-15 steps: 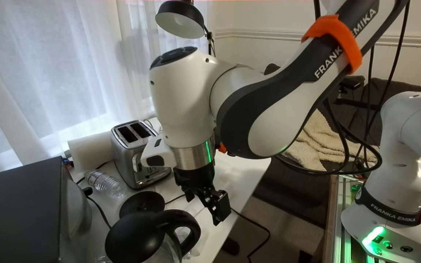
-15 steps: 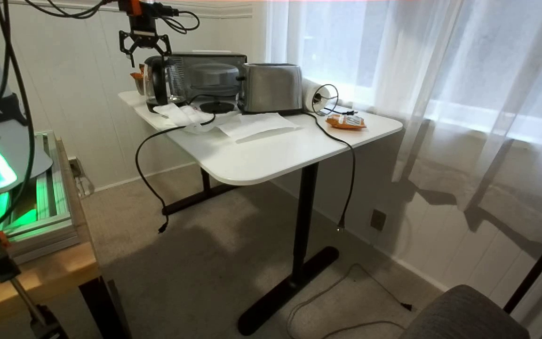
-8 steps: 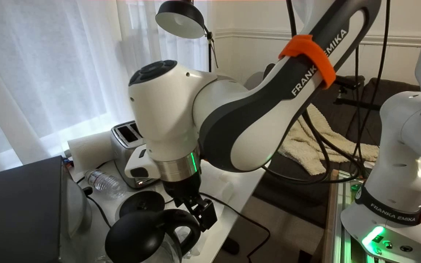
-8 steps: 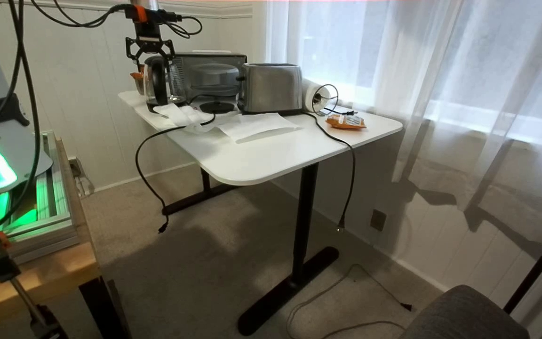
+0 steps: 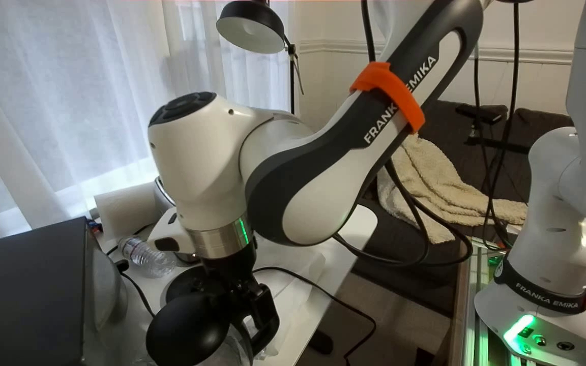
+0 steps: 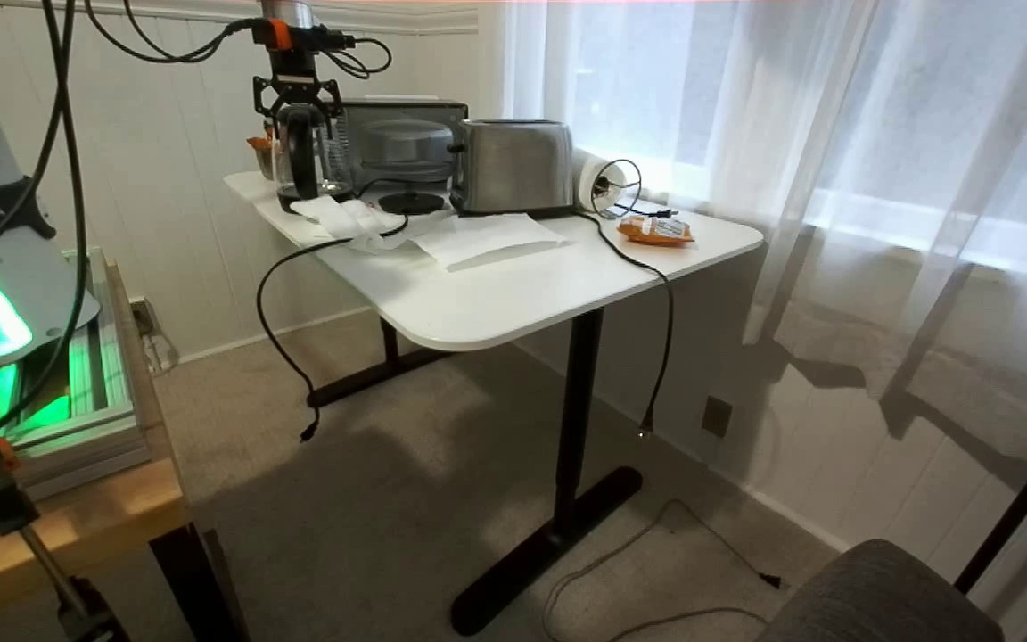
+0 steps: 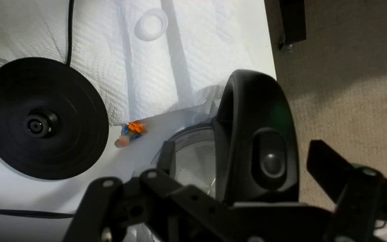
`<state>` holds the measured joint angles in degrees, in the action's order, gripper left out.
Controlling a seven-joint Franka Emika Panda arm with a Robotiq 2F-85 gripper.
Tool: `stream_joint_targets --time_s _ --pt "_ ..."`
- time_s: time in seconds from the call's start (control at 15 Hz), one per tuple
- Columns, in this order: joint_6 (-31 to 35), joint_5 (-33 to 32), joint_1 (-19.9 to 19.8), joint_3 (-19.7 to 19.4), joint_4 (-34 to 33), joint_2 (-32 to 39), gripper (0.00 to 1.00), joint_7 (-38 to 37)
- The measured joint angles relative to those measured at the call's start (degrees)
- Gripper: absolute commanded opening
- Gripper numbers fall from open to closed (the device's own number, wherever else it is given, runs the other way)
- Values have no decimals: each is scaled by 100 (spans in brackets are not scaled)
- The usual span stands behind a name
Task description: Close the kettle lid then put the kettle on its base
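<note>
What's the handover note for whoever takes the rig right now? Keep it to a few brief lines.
Fingers: open, either side of the handle in the wrist view, not gripping.
Kettle: on the table, apart from its base.
Done: lid looks shut in an exterior view; worth checking.
Left: probably close on the handle, lift the kettle and set it on the base.

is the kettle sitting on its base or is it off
Off its base. In the wrist view the base's center connector is exposed, and the kettle stands apart, to one side.
</note>
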<state>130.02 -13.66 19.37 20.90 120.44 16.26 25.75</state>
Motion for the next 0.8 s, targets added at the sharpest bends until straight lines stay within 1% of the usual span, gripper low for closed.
stream_joint_targets --time_s 0.07,0.2,0.27,0.33,0.4,0.8 --pt "0 0 1 -1 -66 58 100 -27" --pt "0 -2 4 -1 -176 158 87 -77" --pt "0 -4 6 -1 -226 203 71 -96" --pt "0 -6 10 -2 -269 244 63 -112" --pt "0 -8 15 -3 -305 280 62 -133" --pt "-11 -36 63 -7 -436 381 20 -236"
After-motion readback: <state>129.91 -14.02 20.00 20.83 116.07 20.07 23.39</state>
